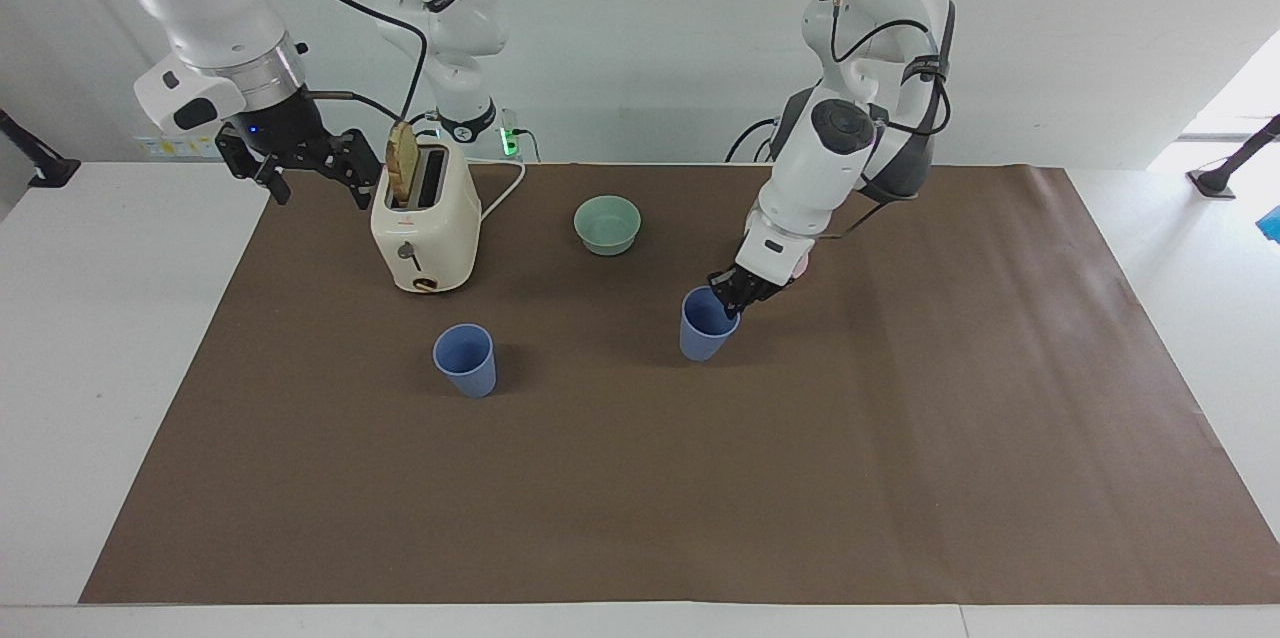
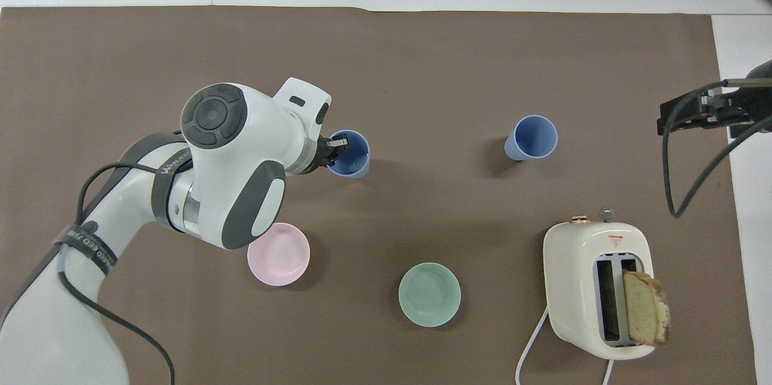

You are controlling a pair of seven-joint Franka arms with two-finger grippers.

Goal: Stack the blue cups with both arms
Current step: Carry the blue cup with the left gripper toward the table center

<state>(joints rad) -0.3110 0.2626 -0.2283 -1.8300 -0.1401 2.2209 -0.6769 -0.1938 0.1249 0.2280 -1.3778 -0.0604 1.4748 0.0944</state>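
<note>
Partly arm-hidden pink bowl [image 2: 278,255] (rim only)

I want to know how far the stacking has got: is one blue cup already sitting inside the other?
No: the carried blue cup, pinched by the left gripper, is apart from the free blue cup.

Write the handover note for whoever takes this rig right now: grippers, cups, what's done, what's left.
Left gripper: shut on the rim of the carried blue cup, over the mat between the pink bowl and the standing blue cup.
Right gripper: open, empty, waiting in the air beside the toaster at the right arm's end.
Standing cup: upright on the mat, farther from the robots than the toaster.
Done: one cup picked up.
Left: lower it onto the mat apart from the standing cup, release, then stack the two.
</note>
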